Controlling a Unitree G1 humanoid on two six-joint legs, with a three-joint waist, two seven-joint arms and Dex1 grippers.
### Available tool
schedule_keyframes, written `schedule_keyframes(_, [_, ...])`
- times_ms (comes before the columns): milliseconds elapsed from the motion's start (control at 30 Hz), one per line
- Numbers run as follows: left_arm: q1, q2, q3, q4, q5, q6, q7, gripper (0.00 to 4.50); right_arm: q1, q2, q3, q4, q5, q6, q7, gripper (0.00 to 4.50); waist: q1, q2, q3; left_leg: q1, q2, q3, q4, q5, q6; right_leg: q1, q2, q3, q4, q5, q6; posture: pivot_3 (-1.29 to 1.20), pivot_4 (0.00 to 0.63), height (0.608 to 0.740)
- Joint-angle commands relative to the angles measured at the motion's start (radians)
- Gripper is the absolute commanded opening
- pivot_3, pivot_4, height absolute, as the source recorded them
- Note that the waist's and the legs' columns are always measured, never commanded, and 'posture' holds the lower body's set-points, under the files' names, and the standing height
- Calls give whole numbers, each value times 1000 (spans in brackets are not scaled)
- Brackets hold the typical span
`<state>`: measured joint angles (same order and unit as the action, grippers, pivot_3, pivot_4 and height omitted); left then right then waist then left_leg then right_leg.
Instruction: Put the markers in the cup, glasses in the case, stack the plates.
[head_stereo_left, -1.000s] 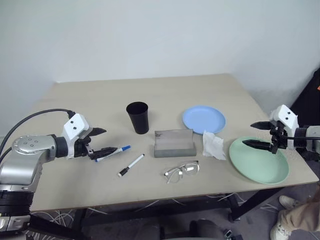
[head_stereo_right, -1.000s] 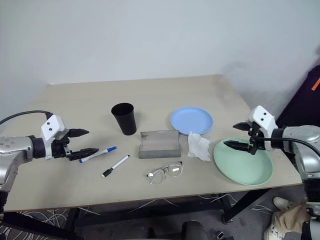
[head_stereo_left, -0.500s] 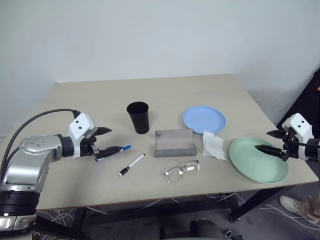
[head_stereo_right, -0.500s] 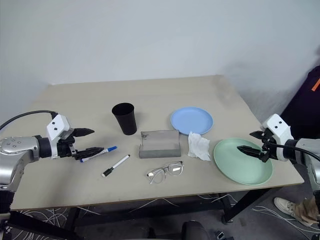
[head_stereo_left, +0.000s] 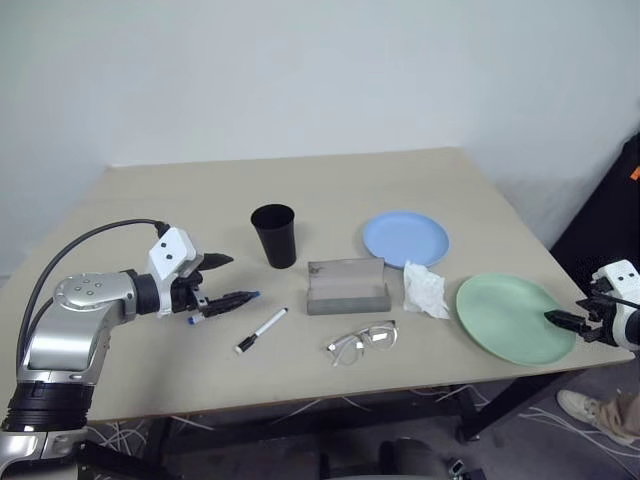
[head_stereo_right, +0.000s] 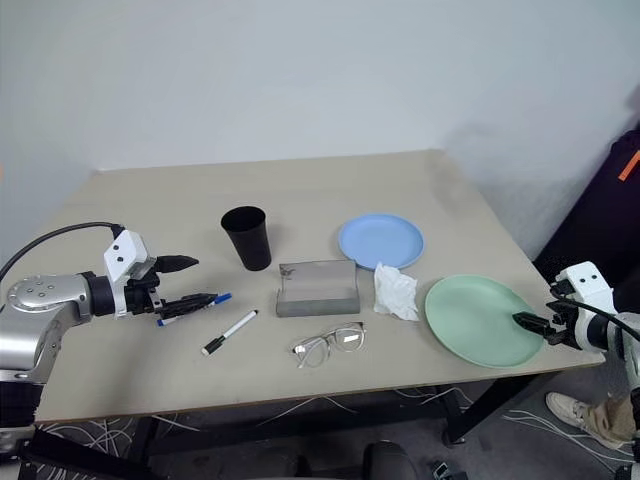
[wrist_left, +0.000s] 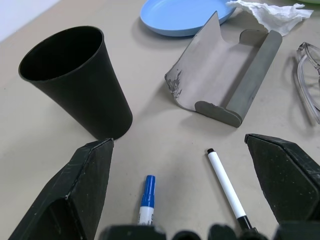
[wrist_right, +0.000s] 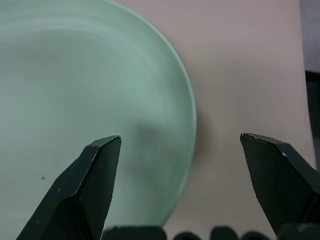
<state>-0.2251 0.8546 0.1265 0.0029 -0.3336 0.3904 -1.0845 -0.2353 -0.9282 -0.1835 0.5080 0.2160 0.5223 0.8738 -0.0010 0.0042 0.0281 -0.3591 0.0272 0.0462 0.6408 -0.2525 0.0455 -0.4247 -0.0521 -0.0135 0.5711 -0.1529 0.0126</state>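
A pale wall stands behind a beige bench (head_stereo_left: 330, 190) that spans the middle of the head view.

Head view: the black cup (head_stereo_left: 274, 235) stands upright left of centre. The gray case (head_stereo_left: 348, 286) lies open at centre, with a crumpled white tissue (head_stereo_left: 426, 290) just to its right. The light blue plate (head_stereo_left: 405, 238) sits upper right of the case; the pale green plate (head_stereo_left: 514, 318) lies at the right, near the bench edge. The glasses (head_stereo_left: 362, 341) lie below the case. The black-capped marker (head_stereo_left: 261, 330) lies lower left of the case; the blue-capped marker (head_stereo_left: 225, 304) lies further left. The left claw (head_stereo_left: 224, 280) is at the left, fingers spread wide and empty, over the blue-capped marker. The right claw (head_stereo_right: 532, 320) is at the far right edge beside the green plate, fingers apart, holding nothing.

Left wrist view: both markers lie between the spread fingers (wrist_left: 82, 190), the cup, case, blue plate and tissue beyond them.

Right wrist view: the green plate's rim lies between the wide-set fingers (wrist_right: 90, 187).
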Motion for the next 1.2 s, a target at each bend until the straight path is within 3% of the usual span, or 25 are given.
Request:
schedule_keyframes(33, [1, 5, 21, -34, -14, -13, 3, 4467, -32, 5, -23, 14, 6, -9, -12, 4147, 0, 0, 0, 0, 0, 0, 0, 0, 0, 0, 0, 0, 0, 0, 0, 0, 0, 731])
schedule_keyframes(100, [6, 7, 23, -35, -15, -14, 3, 4467, -35, 15, -28, 26, 9, -2, -22, 4147, 0, 0, 0, 0, 0, 0, 0, 0, 0, 0, 0, 0, 0, 0, 0, 0, 0, 731])
schedule_keyframes(200, [9, 9, 25, -36, -15, -14, 4, 4500, -53, 35, -44, 45, 27, 23, -36, 3607, 0, 0, 0, 0, 0, 0, 0, 0, -1, 0, 0, 0, 0, 0, 0, 0, 0, 731])
schedule_keyframes(533, [16, 11, 26, -41, -13, -13, 6, 4500, -104, 64, -71, 85, 81, 188, -53, 172, 0, -1, 0, 0, 0, 0, 0, 0, -1, 1, 0, 0, 0, 0, 0, 0, 0, 731])
schedule_keyframes(567, [18, 11, 27, -42, -13, -12, 5, 4500, -121, 68, -89, 94, 101, 214, -53, 21, -1, 0, 0, 1, 0, -1, 0, -1, -1, 1, 0, 0, 0, 0, 0, 0, 0, 731])
schedule_keyframes(867, [30, 14, 35, -56, -16, -5, 12, 4500, -332, 76, -326, 241, 302, 435, -91, 21, -21, 1, 0, 0, 0, -1, 0, 0, -1, 1, 1, 1, -1, 0, 0, 0, 0, 731])
schedule_keyframes(1067, [34, 16, 39, -62, -17, 0, 18, 4500, -409, 139, -318, 140, 343, 513, -141, 21, -23, 0, 0, 0, 0, -2, -1, 0, 1, 1, 2, 1, 0, 0, 0, 0, 0, 731])
schedule_keyframes(1200, [29, 19, 41, -62, -19, 4, 18, 4500, -469, 247, -316, 10, 368, 558, -252, 21, -27, 1, 0, 0, 0, -2, -2, 1, 1, 0, 2, 1, 1, 0, 0, 0, 0, 731])
